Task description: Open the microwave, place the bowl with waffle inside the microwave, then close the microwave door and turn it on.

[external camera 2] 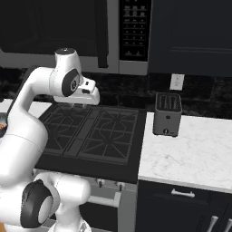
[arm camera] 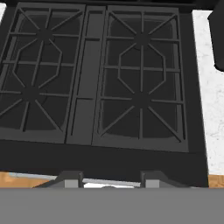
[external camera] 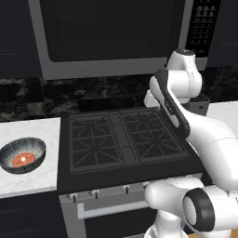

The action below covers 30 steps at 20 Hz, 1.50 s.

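The microwave (external camera: 116,37) hangs above the stove, and its black glass door (external camera: 111,28) is closed flat in the silver-grey frame. The dark handle bar (external camera 2: 102,34) and the narrow button panel (external camera 2: 134,29) sit on its right side. The dark grey-blue bowl (external camera: 22,155) rests on the white counter left of the stove, with the orange-red waffle (external camera: 23,159) in its centre. My gripper (external camera 2: 80,103) hovers over the back of the stove, below the microwave and far right of the bowl. It points down, and the hand view shows the gripper (arm camera: 111,180) open with nothing between its fingertips.
A black gas stove (external camera: 125,139) with two grates lies right under the hand, stove (arm camera: 109,78). A small dark toaster (external camera 2: 167,114) stands on the marble counter (external camera 2: 190,154) to the right. Dark cabinets flank the microwave.
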{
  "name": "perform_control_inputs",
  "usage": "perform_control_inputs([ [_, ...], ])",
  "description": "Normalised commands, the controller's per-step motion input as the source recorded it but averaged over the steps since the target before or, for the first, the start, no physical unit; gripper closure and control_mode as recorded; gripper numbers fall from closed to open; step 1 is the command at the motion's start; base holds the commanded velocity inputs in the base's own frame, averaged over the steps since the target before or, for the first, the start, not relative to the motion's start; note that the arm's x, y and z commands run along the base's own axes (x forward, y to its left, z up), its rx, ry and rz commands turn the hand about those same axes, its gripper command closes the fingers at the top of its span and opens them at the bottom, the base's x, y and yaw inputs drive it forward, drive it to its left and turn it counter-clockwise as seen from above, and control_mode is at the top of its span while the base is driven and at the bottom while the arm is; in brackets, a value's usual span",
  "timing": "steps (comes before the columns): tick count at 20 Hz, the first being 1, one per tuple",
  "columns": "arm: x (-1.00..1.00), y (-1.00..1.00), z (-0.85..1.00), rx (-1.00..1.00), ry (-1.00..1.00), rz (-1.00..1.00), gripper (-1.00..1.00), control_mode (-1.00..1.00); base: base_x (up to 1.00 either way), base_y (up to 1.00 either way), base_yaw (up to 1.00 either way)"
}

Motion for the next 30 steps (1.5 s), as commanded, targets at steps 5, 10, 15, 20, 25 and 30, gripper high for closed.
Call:
perform_control_inputs([
  [5,-0.19,0.00,0.00,0.00,-0.08,0.00,-1.00,-1.00,0.00,0.00,0.00],
  [10,-0.50,-0.16,0.04,0.05,-0.29,-0.01,-1.00,-1.00,0.00,0.00,0.00],
  [15,-0.60,-0.19,0.19,0.07,-0.39,-0.03,-1.00,-1.00,0.00,0.00,0.00],
  [20,-0.44,-0.20,0.51,0.11,-0.49,-0.13,-1.00,-1.00,0.00,0.00,0.00],
  [25,-0.09,-0.17,0.69,0.11,-0.35,-0.22,-1.00,-1.00,0.00,0.00,0.00],
  [30,0.01,-0.03,0.87,0.01,-0.14,-0.12,-1.00,-1.00,0.00,0.00,0.00],
])
